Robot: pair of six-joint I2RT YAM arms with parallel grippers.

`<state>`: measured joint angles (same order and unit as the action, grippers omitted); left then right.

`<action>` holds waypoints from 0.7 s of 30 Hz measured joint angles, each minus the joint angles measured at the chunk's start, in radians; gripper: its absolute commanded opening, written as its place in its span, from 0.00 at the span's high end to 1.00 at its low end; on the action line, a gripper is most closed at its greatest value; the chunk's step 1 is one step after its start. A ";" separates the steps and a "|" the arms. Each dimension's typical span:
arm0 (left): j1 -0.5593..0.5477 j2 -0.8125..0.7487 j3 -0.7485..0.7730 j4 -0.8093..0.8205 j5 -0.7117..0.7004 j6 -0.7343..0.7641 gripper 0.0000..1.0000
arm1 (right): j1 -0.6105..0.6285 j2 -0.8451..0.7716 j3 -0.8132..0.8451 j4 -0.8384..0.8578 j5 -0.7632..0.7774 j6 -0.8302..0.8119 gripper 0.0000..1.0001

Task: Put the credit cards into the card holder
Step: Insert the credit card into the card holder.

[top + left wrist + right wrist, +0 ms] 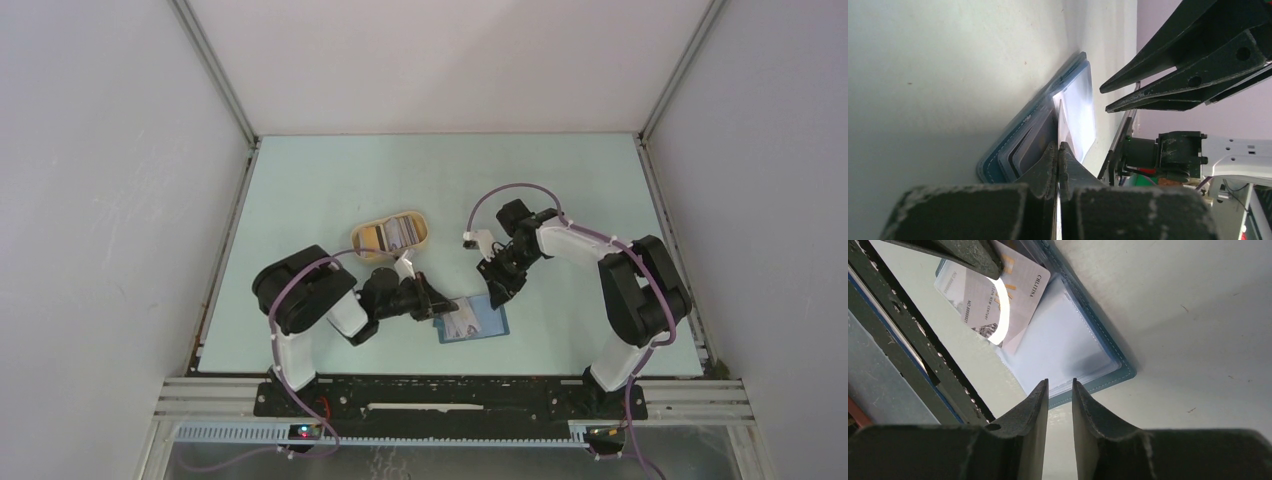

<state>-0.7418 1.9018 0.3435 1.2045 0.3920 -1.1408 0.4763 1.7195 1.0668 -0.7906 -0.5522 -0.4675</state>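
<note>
The teal-blue card holder (pixel 480 325) lies open on the table near the front. It also shows in the left wrist view (pixel 1013 145) and the right wrist view (pixel 1073 345). My left gripper (pixel 445 305) (pixel 1058 146) is shut on a pale credit card (pixel 1060 122), seen edge-on, its far end over the holder's clear inner sleeves. In the right wrist view this card (pixel 998 295) lies slanted over the holder's left half. My right gripper (pixel 497 290) (pixel 1059 382) is slightly open and empty, just above the holder's far edge. More credit cards (pixel 395 232) lie in the tan tray.
The tan oval tray (pixel 360 245) sits behind the left gripper. The right gripper's fingers (pixel 1173 75) hang close over the holder in the left wrist view. The black front rail (pixel 450 395) runs just below the holder. Side walls enclose the table.
</note>
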 measured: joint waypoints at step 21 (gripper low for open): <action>-0.002 -0.099 0.146 -0.413 0.061 0.104 1.00 | 0.018 0.005 0.000 0.007 0.034 0.010 0.69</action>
<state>-0.7441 1.8027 0.4892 0.7918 0.4534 -1.0370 0.4942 1.7245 1.0668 -0.7837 -0.5186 -0.4572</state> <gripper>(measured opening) 0.008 0.312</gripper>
